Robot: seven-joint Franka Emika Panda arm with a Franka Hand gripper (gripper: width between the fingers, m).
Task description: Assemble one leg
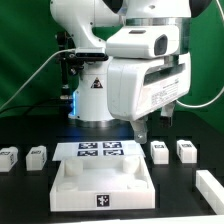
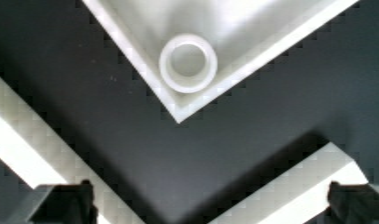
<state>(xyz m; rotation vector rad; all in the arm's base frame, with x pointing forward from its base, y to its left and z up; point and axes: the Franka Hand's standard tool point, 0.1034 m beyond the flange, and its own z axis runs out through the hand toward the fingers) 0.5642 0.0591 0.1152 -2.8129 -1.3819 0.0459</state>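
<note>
Though apart, four legs [image 1: 159,150], one panel [image 1: 72,194].

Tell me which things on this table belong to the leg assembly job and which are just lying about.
For the job:
- small white tagged plastic leg blocks
- likely the wide white tray-like panel with corner holes, which a leg would fit into
- gripper, open

Just lying about:
- flat white marker board
</note>
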